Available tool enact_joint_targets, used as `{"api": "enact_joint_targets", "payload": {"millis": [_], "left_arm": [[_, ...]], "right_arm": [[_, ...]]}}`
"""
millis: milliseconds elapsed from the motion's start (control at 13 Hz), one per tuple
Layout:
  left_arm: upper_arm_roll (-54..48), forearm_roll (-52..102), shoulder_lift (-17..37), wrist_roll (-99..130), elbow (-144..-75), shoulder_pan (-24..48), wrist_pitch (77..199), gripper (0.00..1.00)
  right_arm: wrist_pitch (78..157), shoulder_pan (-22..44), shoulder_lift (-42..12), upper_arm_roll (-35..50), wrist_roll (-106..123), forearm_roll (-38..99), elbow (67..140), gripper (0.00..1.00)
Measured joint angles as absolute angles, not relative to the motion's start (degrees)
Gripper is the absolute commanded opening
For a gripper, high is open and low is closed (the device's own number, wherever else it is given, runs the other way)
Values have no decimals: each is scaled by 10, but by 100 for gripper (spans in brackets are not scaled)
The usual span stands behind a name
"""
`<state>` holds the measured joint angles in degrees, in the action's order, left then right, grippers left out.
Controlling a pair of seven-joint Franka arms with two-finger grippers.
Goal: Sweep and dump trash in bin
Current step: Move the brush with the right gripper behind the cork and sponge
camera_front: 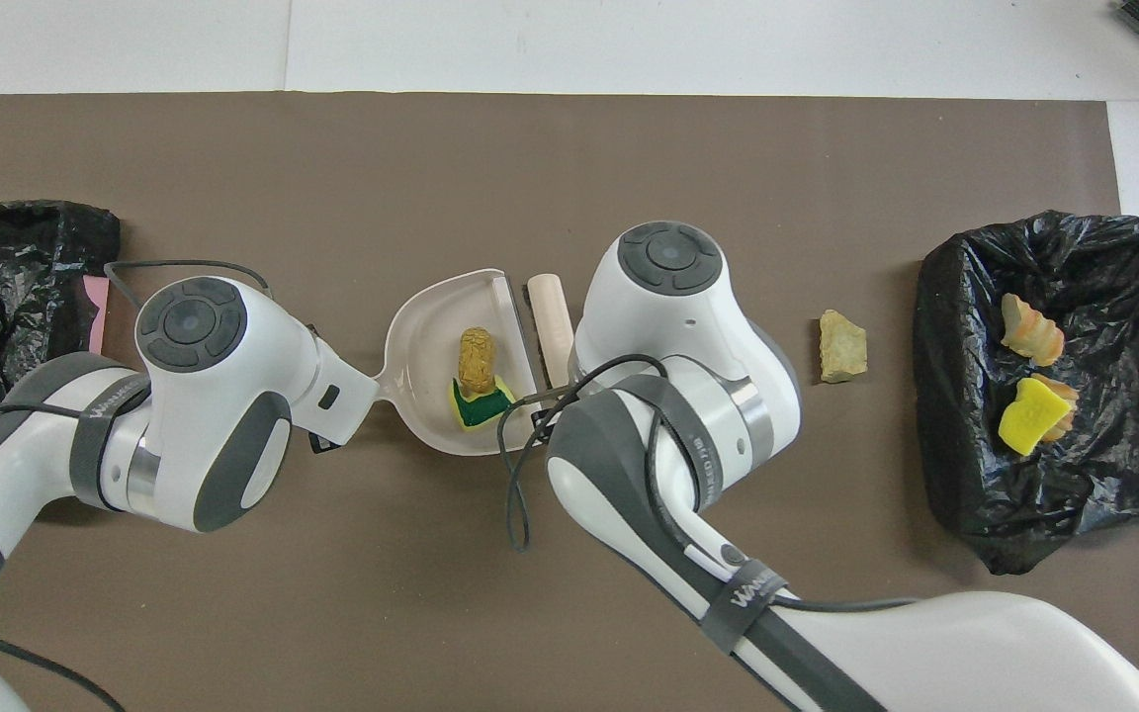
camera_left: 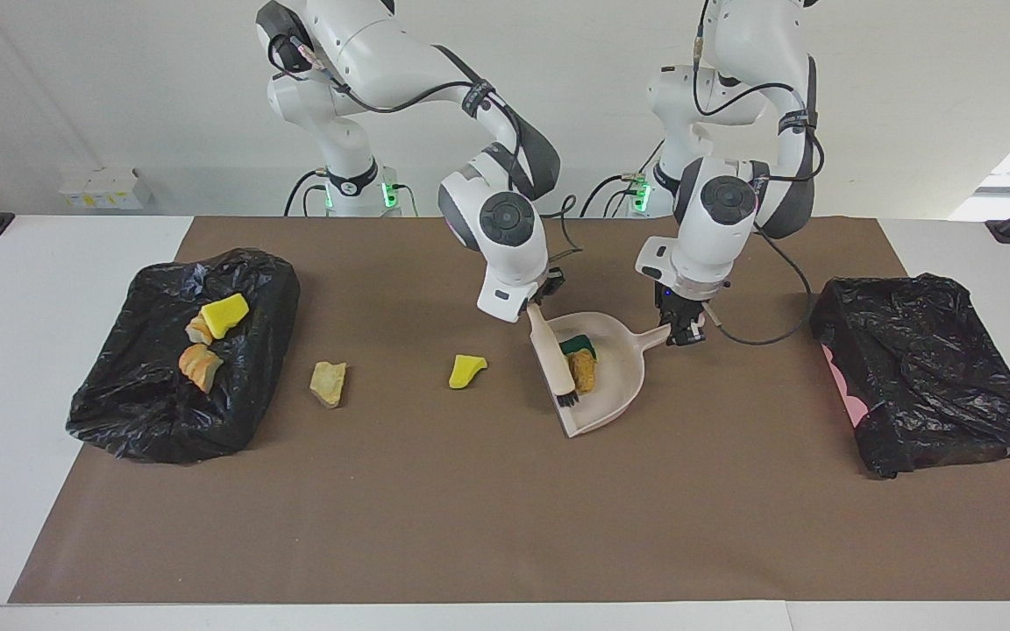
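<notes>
Seven sponge-like chunks of trash were in sight: two lay in the beige plastic dustpan, an orange-brown lump touching a green-topped yellow piece; two sat loose on the brown mat, a bright yellow wedge beside the pan's mouth and a pale beige block nearer the bin; and three rested in the black-lined bin at the right arm's end of the table, one bright yellow and two orange-beige. A second crumpled black bag, glossy and creased, sat at the left arm's end with a pink edge showing. The right gripper was clamped on the handle of one small beige brush, its dark bristles down at the pan's open lip. The left gripper was closed on the dustpan's stubby handle. The overhead view hid both grippers and the loose yellow wedge under the arms' wrists, yet showed the ridged texture of the orange-brown lump; the facing view showed the bristles and both grips.
</notes>
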<state>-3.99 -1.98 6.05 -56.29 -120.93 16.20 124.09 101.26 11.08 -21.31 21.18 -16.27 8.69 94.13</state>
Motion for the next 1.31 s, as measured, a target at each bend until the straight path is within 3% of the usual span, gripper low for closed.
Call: {"api": "enact_joint_targets", "payload": {"millis": [386,618,772,1081,1312], "left_arm": [[-40,-20,61,-563,-1209,162,1241,0],[-40,-20,61,-563,-1210,162,1241,0],[-40,-20,61,-563,-1210,162,1241,0],[-40,-20,60,-563,-1210,162,1241,0],[-40,-20,60,-562,-1210,162,1242,0]], "right_arm": [[912,-13,-157,209,-163,23,949,0],[900,-82,-144,208,-162,-30,989,0],[926,-125,-121,208,-160,-49,1046,0],[1069,-167,-36,207,-129,-65,1226,0],[1117,-165,-26,211,-123,-70,1276,0]]}}
